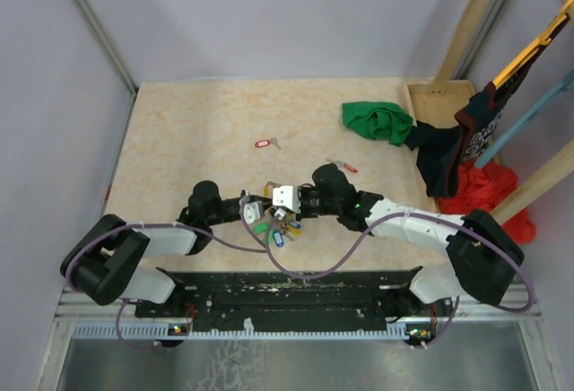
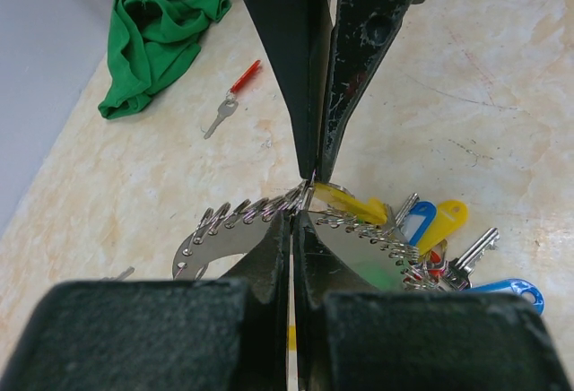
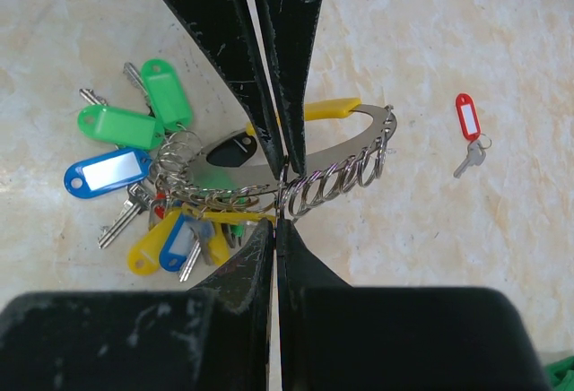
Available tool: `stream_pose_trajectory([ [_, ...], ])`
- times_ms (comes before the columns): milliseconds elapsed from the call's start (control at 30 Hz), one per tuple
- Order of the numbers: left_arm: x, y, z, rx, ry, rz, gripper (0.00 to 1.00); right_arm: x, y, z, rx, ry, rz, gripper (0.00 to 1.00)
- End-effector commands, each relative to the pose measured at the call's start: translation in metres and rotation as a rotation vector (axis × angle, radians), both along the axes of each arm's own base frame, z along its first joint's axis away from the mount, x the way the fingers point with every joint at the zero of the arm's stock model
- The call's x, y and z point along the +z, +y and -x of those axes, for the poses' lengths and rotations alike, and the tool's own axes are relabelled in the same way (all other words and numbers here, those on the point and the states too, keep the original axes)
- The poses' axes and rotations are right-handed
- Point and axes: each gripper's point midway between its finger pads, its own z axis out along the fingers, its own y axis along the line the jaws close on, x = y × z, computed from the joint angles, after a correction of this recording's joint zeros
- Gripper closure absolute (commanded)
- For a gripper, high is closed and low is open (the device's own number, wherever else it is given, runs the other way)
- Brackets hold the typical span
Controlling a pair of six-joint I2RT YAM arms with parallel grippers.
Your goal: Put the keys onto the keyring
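I see the left gripper [image 2: 305,195] and the right gripper [image 3: 280,195] both closed tight on the keyring [image 3: 366,133], which is between them, at the near middle of the tabletop [image 1: 197,131].

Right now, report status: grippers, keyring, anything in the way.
Left gripper shut on keyring. Right gripper shut on it too, tip to tip. Red-tagged key lies apart, not in the way.
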Motion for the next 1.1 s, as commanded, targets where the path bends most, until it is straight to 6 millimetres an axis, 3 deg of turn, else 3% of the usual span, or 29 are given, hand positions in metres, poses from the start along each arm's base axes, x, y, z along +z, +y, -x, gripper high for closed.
stream_pose_trajectory([
  [0, 0.024, -0.009, 0.003, -0.042, -0.058, 0.049, 1.0, 0.035, 0.025, 0.001, 0.065, -0.04, -0.101, 1.0],
  [433, 0.022, -0.011, 0.002, -0.019, -0.051, 0.044, 1.0, 0.051, 0.027, -0.001, 0.03, -0.058, -0.182, 1.0],
  [1067, 0.03, -0.011, 0.004, 0.002, -0.063, 0.074, 1.0, 0.05, 0.033, 0.007, 0.076, -0.034, -0.222, 1.0],
])
